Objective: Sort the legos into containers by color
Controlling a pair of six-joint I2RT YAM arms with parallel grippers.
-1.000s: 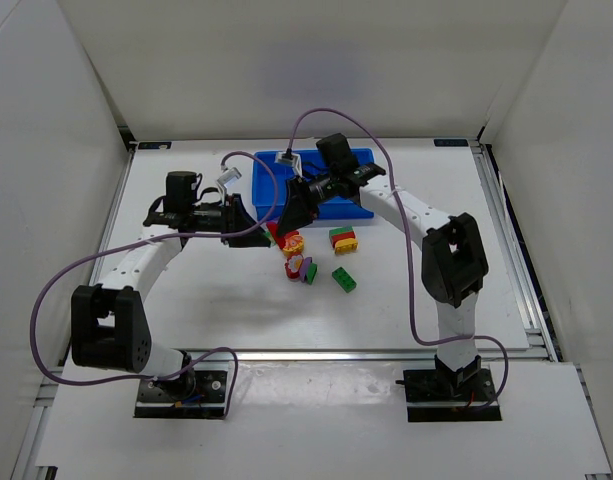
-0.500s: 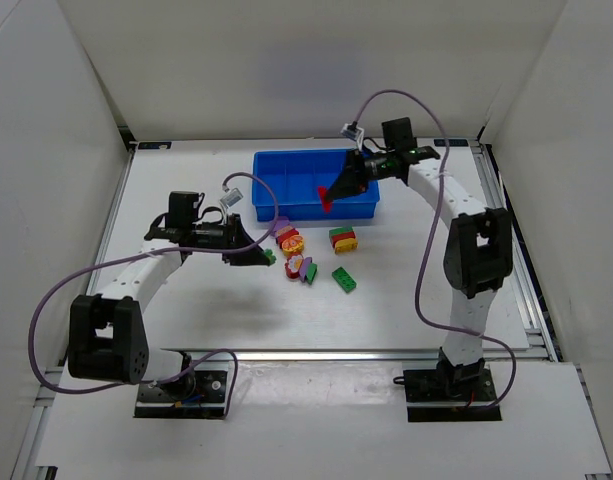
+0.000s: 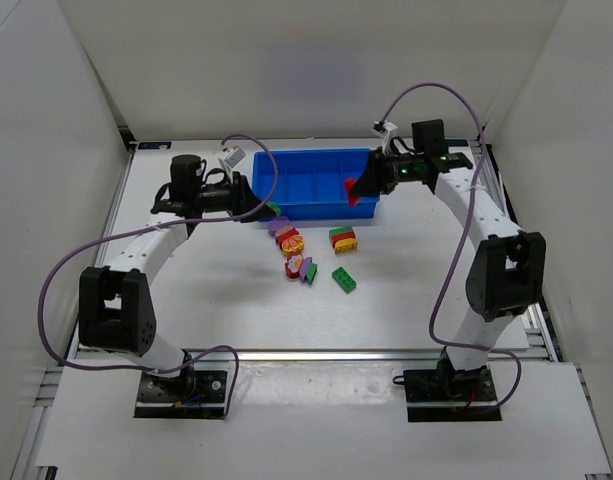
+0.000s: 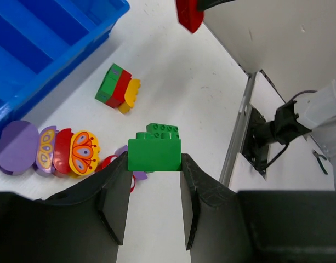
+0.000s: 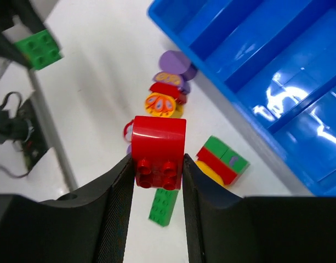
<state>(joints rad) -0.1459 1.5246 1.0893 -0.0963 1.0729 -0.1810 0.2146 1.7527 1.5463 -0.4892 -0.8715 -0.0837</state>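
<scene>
The blue tray [image 3: 316,172] with four compartments lies at the back middle of the table; it also shows in the left wrist view [image 4: 58,44] and the right wrist view [image 5: 277,60]. My left gripper [image 3: 267,210] is shut on a green lego [image 4: 154,151] and holds it in the air by the tray's front left corner. My right gripper [image 3: 360,188] is shut on a red lego [image 5: 158,143] and holds it above the tray's right end. Loose legos lie in front of the tray: a purple, yellow and red row [image 3: 286,236], a green-red-yellow stack [image 3: 342,238] and a green brick [image 3: 343,280].
Another small purple, yellow and red group [image 3: 302,268] lies just in front of the row. White walls enclose the table at the back and both sides. Purple cables loop off both arms. Metal rails run along the table's left and right edges.
My right gripper has carried the red lego rightward to the tray's right end. My left gripper has moved back toward the tray's front left corner with the green lego.
</scene>
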